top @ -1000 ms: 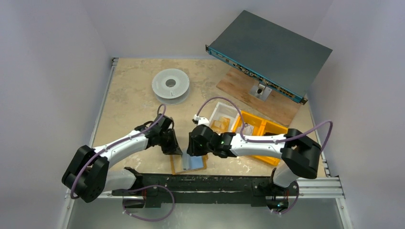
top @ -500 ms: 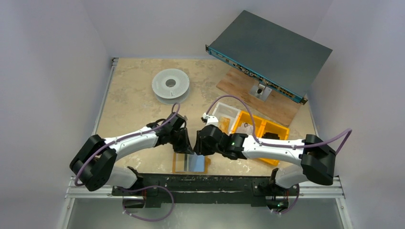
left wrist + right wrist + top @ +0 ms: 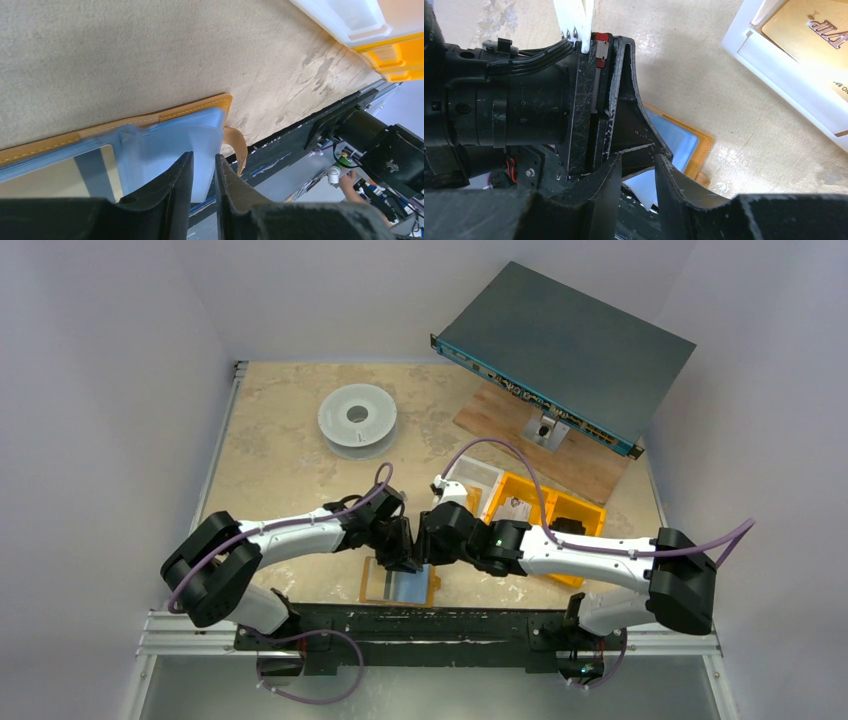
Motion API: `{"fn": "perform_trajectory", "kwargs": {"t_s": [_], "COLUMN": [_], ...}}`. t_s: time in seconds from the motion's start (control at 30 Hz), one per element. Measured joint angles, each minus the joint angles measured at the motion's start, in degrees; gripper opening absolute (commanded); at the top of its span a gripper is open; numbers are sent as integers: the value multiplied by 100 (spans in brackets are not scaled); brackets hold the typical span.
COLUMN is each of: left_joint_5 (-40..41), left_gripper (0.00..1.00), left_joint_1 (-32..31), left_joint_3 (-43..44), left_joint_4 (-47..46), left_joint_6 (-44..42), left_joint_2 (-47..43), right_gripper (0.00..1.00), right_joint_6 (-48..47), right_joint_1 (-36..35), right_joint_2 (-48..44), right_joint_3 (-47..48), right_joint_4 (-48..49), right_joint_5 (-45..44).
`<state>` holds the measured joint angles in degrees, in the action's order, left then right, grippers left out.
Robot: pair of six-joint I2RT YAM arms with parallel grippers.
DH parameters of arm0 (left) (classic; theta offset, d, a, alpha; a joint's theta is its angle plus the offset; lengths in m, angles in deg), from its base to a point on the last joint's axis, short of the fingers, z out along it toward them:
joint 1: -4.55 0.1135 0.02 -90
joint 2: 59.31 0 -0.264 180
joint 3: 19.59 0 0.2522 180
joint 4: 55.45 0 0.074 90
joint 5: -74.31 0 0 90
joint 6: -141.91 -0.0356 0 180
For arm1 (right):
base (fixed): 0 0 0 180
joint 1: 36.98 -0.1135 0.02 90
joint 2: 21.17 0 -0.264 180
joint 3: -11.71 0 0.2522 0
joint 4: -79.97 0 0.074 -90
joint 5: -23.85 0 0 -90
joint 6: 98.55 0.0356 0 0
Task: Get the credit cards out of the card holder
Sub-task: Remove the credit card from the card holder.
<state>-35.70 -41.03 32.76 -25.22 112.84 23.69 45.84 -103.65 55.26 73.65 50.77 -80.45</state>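
The card holder (image 3: 165, 116) lies opened flat on the table (image 3: 125, 50), at the near edge about midway between my two bases. Its mustard border frames a pale blue plastic sleeve (image 3: 170, 135), and its strap tab (image 3: 239, 146) curls off the middle of the right side. Both my claws hang over its far edge, nose to nose and almost touching.

My left claw (image 3: 203, 157) points down at the blue sleeve. Its fingers are parted by a narrow slit, and I see nothing pinched in it. My right claw (image 3: 638, 159) faces it from the right, fingers a little apart. The tip of the left claw and a pale blue-white edge show in that gap, but whether I am grasping anything there I cannot tell.

Just beyond my right claw, to the far right, sits a white tray (image 3: 784, 75) with a gold card (image 3: 809, 35) lying in it. The orange bins (image 3: 545, 508) stand beside the tray on its right. A white spool (image 3: 357, 420) rests well apart on the far left of the table.
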Motion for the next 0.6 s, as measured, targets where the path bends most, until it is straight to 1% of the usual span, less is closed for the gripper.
{"fn": "perform_trajectory", "kwargs": {"t_s": [0.2,0.43,0.6], "left_joint_5": [-39,-39,55], "left_gripper": [31,36,41], "left_joint_1": [-31,-31,87], "left_joint_3": [0,0,0], "left_joint_4": [-101,-85,201], "left_joint_6": [109,107,42], "left_joint_2": [26,24,-175], "right_gripper": [31,31,31], "right_joint_6": [4,20,44], "right_joint_1": [0,4,-44], "right_joint_2": [0,-2,0], "right_joint_3": [-26,-87,-87], "right_joint_4": [-63,-52,72], "right_joint_5": [-111,-122,-120]}}
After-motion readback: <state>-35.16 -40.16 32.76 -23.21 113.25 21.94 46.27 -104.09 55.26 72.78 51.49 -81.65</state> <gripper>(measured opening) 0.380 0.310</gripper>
